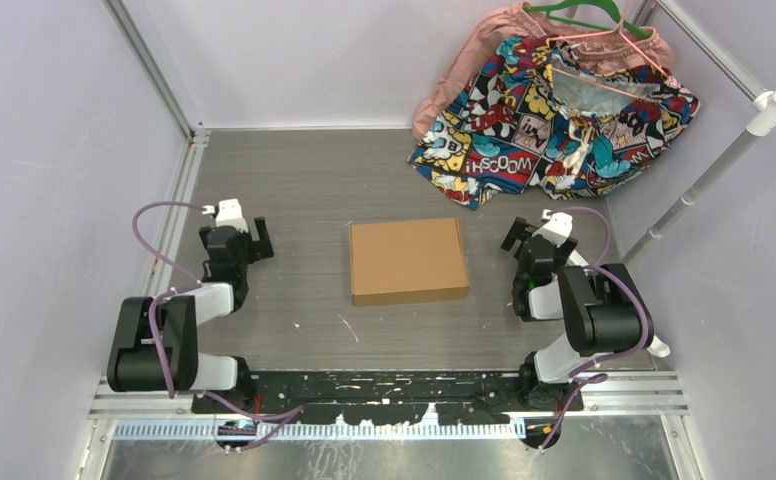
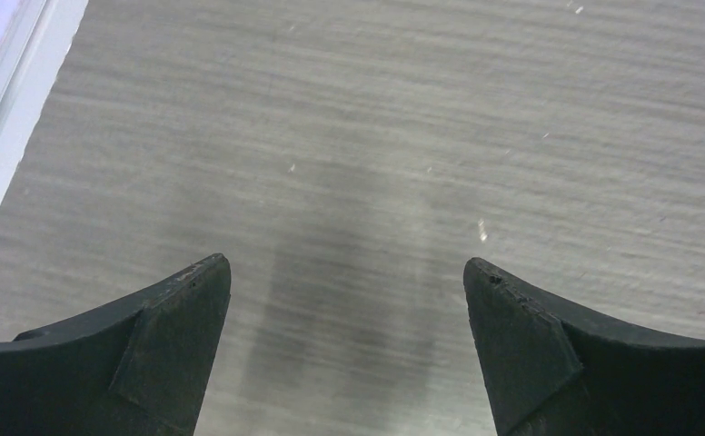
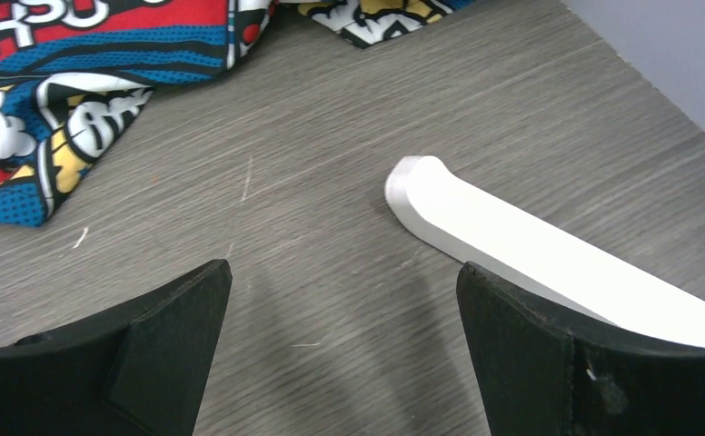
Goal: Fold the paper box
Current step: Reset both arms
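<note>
Operator: Left side first. What is the status of the left tool [image 2: 347,272]?

Technician: Spread wide and pinching nothing. It hangs above bare bench [image 2: 403,109], well apart from the paper box [image 1: 409,260]. Hazard: a low sideways approach would likely push the box along the smooth surface instead of lifting an edge, because the cardboard lies flat.

Operator: Centre?

Technician: The paper box rests at mid-bench, between the two arms. It is plain brown and looks closed or flat. Which edges are free flaps cannot be told from above. Hazard: a fold attempted with one tool only would probably spring back or skew the box.

Operator: Right side?

Technician: The right tool [image 3: 344,272] is likewise spread and empty. A white post foot [image 3: 512,241] lies just ahead of one finger, so an outward swing may strike it. The comic-print cloth [image 3: 76,82] lies near, ahead on the other side. A far reach may snag it.
</note>
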Tool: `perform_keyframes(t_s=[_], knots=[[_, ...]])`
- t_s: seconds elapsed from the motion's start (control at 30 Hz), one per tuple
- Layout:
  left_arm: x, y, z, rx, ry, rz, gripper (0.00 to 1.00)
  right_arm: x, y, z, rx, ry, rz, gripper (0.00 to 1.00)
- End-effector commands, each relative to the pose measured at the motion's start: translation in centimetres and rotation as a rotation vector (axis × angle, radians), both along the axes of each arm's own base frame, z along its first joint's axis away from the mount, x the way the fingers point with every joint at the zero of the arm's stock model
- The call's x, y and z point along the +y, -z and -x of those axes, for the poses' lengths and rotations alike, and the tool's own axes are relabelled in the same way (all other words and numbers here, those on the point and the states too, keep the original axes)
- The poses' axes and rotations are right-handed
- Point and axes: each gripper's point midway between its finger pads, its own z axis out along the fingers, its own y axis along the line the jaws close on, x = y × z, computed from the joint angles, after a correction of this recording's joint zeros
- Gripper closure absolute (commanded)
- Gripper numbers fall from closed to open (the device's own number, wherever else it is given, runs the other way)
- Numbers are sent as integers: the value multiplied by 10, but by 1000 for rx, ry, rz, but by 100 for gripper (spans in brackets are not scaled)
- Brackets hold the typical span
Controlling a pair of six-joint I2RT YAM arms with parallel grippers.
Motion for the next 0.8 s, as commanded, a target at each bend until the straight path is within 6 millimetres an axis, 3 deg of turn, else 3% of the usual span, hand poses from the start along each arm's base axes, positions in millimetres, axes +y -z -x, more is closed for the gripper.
perform_keyframes(t_s=[0.0, 0.17, 0.3, 0.43, 0.77], knots=[[-12, -33, -31, -140, 78, 21, 0, 14, -23, -14, -100, -88, -17, 0], [-43, -27, -28, -273, 283, 13, 0, 32, -21, -17, -88, -207, 0, 0], [-38, -21, -28, -267, 245, 16, 0, 23, -22, -21, -77, -154, -1, 0], [-38, -16, -42, -188, 245, 29, 0, 23, -15, -29, -12, -144, -14, 0], [-40, -15, -43, -174, 254, 28, 0, 19, -15, -32, -6, -122, -21, 0]])
